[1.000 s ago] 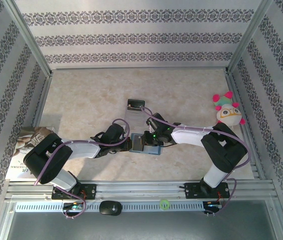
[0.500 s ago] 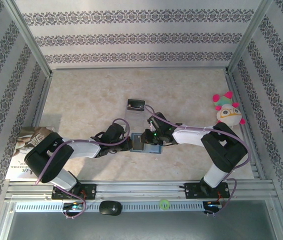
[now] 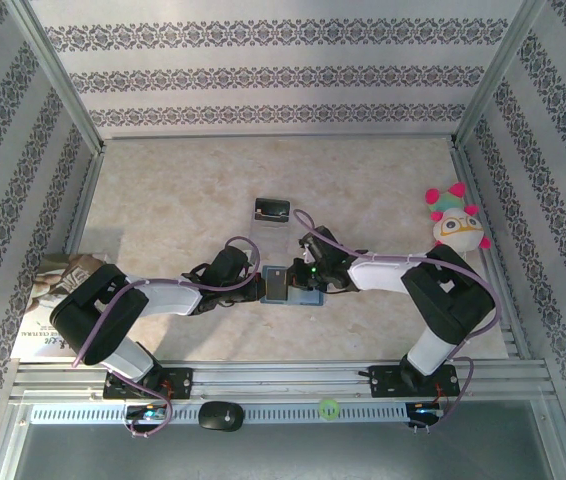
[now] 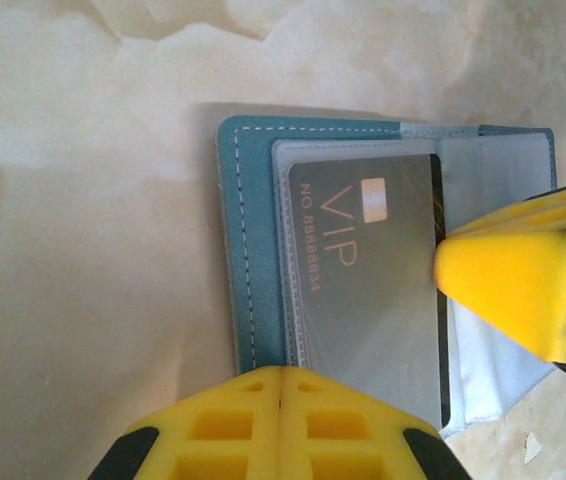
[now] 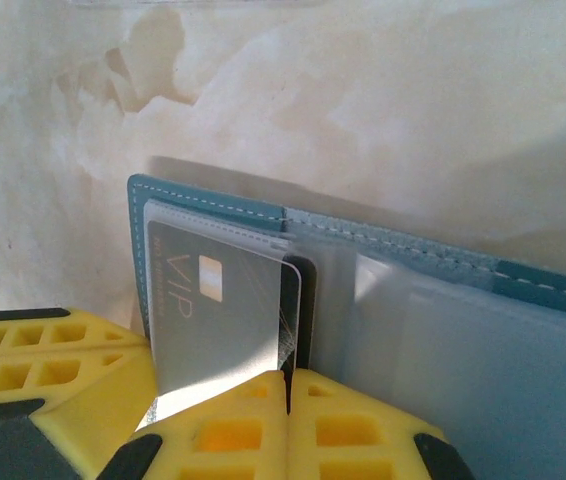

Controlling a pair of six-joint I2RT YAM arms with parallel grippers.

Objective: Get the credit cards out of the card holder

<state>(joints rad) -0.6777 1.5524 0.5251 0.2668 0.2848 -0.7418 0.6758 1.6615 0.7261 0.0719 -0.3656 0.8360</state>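
**Top external view: card holder (image 3: 303, 299) open at mid-desk, 2 hands closed on it**

- Left hand (image 3: 261, 287): fingers pressed together, tips set on the holder's left end. Whether it pins or pinches that end cannot be told.
- Card holder: teal, stitched border, lying open and flat on the desk (image 3: 163, 200) between the 2 hands. Judged light, thin and limp at the fold, so apt to slide or lift unless its border is held down.
- Card (image 4: 363, 280): 1 grey card marked VIP, in a clear sleeve (image 4: 288, 250), with a dark edge behind it, possibly a 2nd card. Judged stiff, smooth and slippery. Best taken by the exposed long edge beside the fold and drawn out flat.
- Right hand (image 3: 307, 286): fingers pressed together, tips at that exposed edge. Whether the card is nipped between them cannot be told.
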